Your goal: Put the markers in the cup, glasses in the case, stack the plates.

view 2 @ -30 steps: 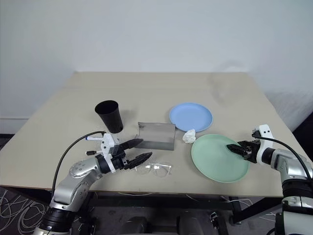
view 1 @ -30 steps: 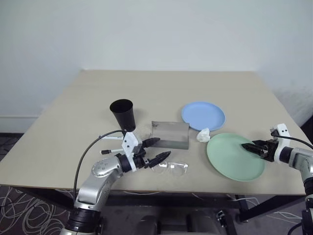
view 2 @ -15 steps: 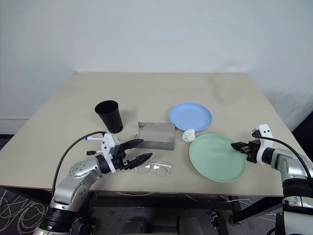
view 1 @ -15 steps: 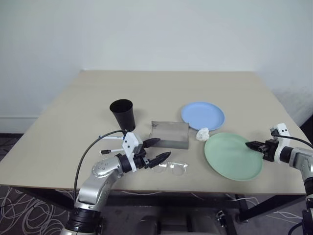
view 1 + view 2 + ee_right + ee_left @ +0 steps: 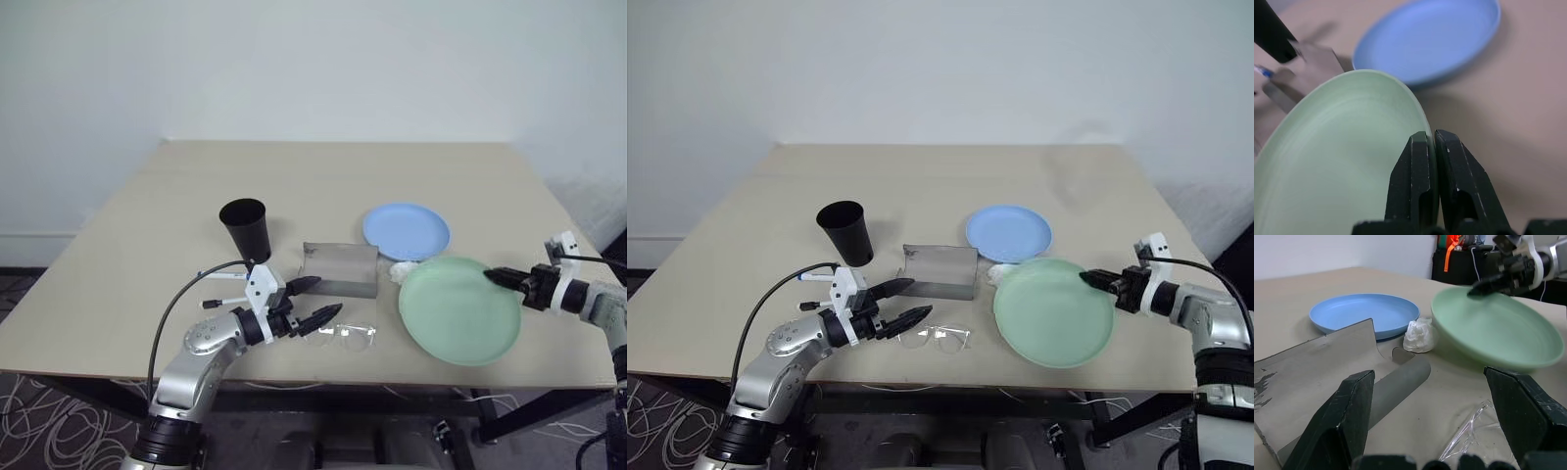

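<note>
My right gripper (image 5: 493,276) is shut on the right rim of the mint green plate (image 5: 458,308), and its fingers (image 5: 1415,161) pinch that edge. The plate is tilted up off the table beside the light blue plate (image 5: 407,230). The grey case (image 5: 341,268) lies open at the centre, with the clear glasses (image 5: 343,336) in front of it. My left gripper (image 5: 326,296) stands open just left of the glasses, holding nothing. The black cup (image 5: 245,230) stands upright behind it. Two markers (image 5: 223,275) lie by my left wrist, partly hidden by the arm.
A white lump of tissue (image 5: 1419,335) sits between the case and the plates, partly covered by the green plate in the head views. The beige table (image 5: 323,181) has free room at its far half. Its front edge runs just below the glasses.
My right gripper has shut on the green plate's rim, then lifted it and carried it left, so it now overlaps the tissue. The left arm has stayed put.
</note>
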Controlling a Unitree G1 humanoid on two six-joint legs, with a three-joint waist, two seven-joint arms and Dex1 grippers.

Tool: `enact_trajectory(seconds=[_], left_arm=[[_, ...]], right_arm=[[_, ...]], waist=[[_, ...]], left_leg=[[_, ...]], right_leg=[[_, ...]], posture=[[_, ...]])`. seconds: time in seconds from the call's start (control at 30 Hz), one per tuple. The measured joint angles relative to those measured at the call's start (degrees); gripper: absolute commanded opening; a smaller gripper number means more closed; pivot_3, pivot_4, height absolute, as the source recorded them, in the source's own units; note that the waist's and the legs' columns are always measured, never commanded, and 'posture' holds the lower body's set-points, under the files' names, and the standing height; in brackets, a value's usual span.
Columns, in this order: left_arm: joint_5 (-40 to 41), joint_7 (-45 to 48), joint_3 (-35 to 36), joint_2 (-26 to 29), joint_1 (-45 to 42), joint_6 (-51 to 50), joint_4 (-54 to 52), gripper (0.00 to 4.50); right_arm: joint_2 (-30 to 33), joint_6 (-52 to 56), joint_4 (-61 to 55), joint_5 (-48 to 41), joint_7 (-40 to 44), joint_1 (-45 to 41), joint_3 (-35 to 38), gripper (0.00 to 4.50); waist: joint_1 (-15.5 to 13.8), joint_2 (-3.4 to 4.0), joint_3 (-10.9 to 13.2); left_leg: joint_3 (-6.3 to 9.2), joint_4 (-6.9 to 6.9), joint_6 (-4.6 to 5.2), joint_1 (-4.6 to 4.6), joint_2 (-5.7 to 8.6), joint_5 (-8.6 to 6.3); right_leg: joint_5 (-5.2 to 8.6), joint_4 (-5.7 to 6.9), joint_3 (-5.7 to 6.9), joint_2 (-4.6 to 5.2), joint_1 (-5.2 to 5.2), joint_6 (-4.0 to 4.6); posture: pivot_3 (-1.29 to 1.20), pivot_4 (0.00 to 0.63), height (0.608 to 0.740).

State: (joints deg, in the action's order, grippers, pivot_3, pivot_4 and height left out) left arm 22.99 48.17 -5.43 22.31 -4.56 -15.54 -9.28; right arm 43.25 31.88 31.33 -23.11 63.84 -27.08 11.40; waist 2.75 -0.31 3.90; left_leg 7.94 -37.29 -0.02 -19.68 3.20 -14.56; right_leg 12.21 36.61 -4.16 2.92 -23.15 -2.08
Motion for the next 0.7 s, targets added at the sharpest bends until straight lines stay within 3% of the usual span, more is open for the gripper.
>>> enact_trajectory(seconds=[0.3,0.53,0.7], left_arm=[[-0.1,0.0,0.0,0.1,-0.4,0.1,0.6,3.8],[-0.4,0.0,0.0,-0.1,-1.4,0.6,1.8,3.8],[-0.6,-0.1,-0.1,-0.2,-1.8,0.9,2.2,3.8]], right_arm=[[-6.2,0.4,0.5,0.3,-7.7,-13.3,0.3,0.19],[-13.0,-4.5,18.5,5.7,-20.6,-27.8,-1.0,0.19],[-16.0,-11.1,32.3,10.5,-28.2,-33.1,-2.3,0.19]], waist=[[0.0,0.01,0.0],[0.0,0.02,0.0],[0.0,0.04,0.0]], left_leg=[[-0.01,0.03,0.0,-0.02,-0.01,0.0],[0.03,0.13,0.01,-0.04,0.02,0.01],[0.15,0.29,0.04,-0.09,0.08,-0.01]], right_leg=[[-0.01,0.01,-0.01,0.0,-0.08,-0.01],[-0.03,0.01,-0.02,0.0,-0.14,0.01],[-0.04,-0.02,-0.03,0.0,-0.22,0.03]], posture=[[0.0,0.0,0.737],[0.0,0.0,0.737],[0.0,0.0,0.737]])
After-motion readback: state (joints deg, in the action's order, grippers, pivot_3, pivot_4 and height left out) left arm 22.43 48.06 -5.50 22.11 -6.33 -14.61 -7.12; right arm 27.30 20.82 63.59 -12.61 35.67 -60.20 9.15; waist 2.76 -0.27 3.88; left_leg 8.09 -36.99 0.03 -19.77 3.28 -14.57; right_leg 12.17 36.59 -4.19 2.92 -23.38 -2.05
